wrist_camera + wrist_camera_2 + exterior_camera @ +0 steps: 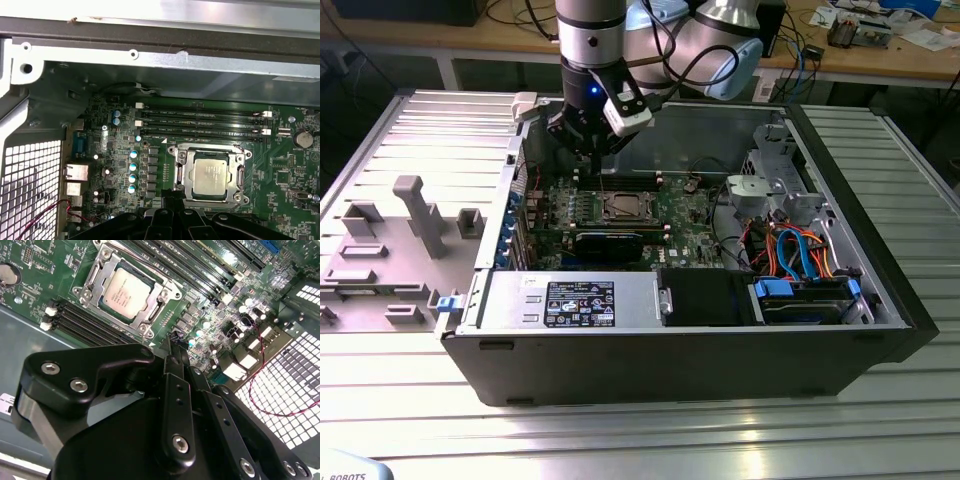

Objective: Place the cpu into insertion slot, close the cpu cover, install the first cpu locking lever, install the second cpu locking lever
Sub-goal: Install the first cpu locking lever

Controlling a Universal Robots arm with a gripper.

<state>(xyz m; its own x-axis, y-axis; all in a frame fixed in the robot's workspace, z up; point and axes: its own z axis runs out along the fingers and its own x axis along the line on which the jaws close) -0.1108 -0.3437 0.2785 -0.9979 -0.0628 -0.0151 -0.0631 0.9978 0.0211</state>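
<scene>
The cpu (pixel 620 207) (pixel 125 292) (pixel 212 179) lies flat in the insertion slot (pixel 210 150) on the green motherboard, its dull silver top showing. The cpu cover (pixel 160 302) (pixel 186 172) is folded down around it as a silvery frame. A thin lever rod (pixel 145 265) lies flat along one edge of the socket. My gripper (pixel 592 155) (pixel 171 342) (pixel 174 195) hangs above the board, just off the socket toward the exterior view's left and back. Its black fingers are shut together with nothing between them and touch nothing.
Long memory slots (pixel 200 122) run beside the socket. A black block (pixel 610 243) sits in front of it, then the power supply (pixel 570 300). Drive cage and coloured cables (pixel 800 255) fill the exterior view's right. The case wall (pixel 520 170) rises close by. A grey fixture (pixel 410 215) stands outside.
</scene>
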